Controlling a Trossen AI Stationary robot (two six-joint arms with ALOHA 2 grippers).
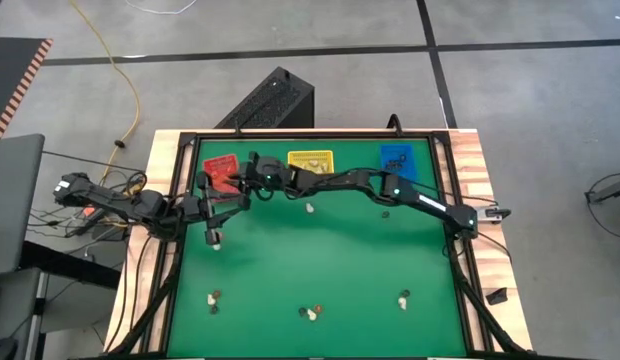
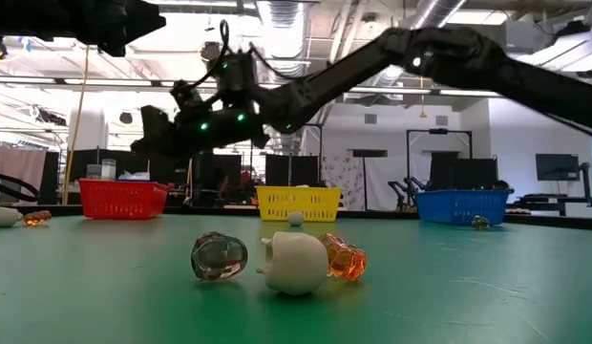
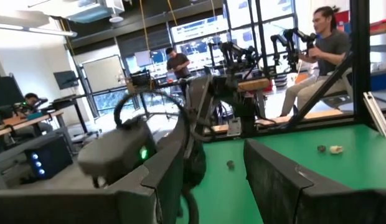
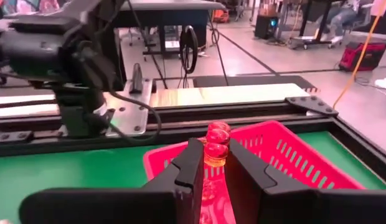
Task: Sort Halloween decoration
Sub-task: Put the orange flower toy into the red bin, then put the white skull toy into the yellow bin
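My right gripper (image 4: 211,157) reaches across the table to the red bin (image 1: 221,168) and hovers over it, shut on a translucent orange trinket (image 4: 216,142). My left gripper (image 3: 213,163) is open and holds nothing; it hangs over the green mat just in front of the red bin (image 4: 286,158), beside the right wrist. Loose trinkets lie on the mat: a cream one (image 1: 310,208), a dark one (image 1: 385,212), another cream one (image 1: 215,240) and small groups near the near edge (image 1: 310,313). In the low view a clear one (image 2: 220,256), a cream one (image 2: 294,263) and an orange one (image 2: 346,258) lie together. My right gripper pinches the orange trinket between its two fingers at their free ends. The lower lobe (image 4: 214,154) sits between the fingertips and the upper lobe (image 4: 218,132) sticks out past them. The trinket is lifted clear, above the red bin's inside.
The yellow bin (image 1: 310,160) and blue bin (image 1: 397,157) stand in a row with the red one along the far edge. A black frame (image 1: 442,180) rims the mat. The two arms are close together by the red bin. People sit in the room beyond.
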